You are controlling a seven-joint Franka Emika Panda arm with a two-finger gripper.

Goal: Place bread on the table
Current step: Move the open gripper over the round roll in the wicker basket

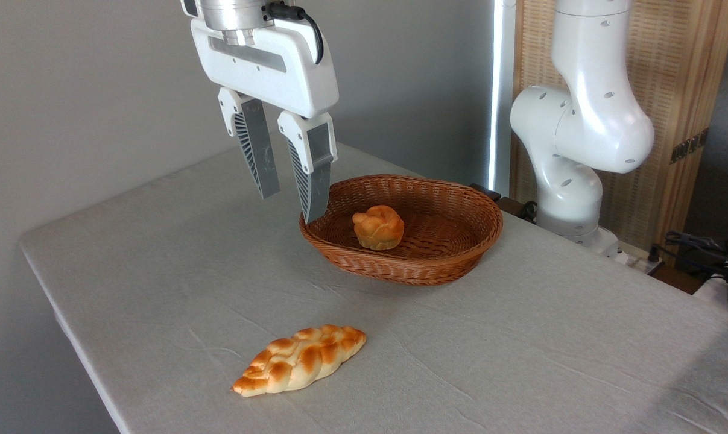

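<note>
camera view, bread point(378, 226) in basket point(454, 253), right of raised open tool point(291, 205)

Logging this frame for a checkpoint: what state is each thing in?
Pincer: open, empty, raised beside the basket's left rim.
Bun: lying in the basket, not gripped.
Basket: upright on the table, holding only the bun.
Braided loaf: lying flat on the table, untouched.
Table: cloth-covered, slightly wrinkled.

Golden-orange knotted bun point(378, 226), brown woven basket point(442, 265), golden braided loaf point(300, 359) with pale sides, light grey cloth on table point(520, 361), white gripper point(291, 205) with grey ribbed fingers point(258, 154)
</note>
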